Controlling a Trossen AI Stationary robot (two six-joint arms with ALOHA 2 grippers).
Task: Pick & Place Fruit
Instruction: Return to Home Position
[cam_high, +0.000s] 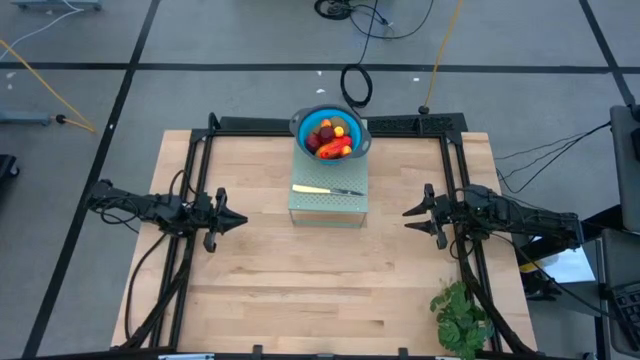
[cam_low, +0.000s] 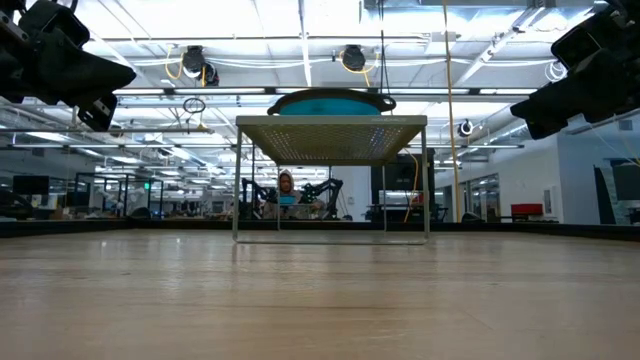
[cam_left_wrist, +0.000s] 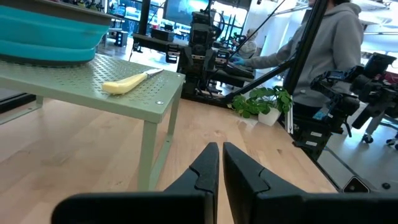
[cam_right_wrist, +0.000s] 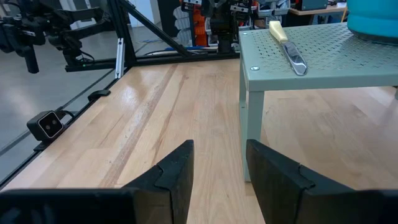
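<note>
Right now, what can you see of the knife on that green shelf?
The knife is slim, with a pale yellow handle and a silvery blade that looks like metal. It lies flat on the perforated green shelf, handle toward the left arm's side, on the open part in front of the blue bowl and apart from it. Only the shelf touches it.

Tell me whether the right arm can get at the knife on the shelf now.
Probably yes. The knife lies uncovered on the shelf's front part, apart from the blue bowl, blade end toward the right arm. That arm's jaws stand open beside the shelf, bare table between.
</note>
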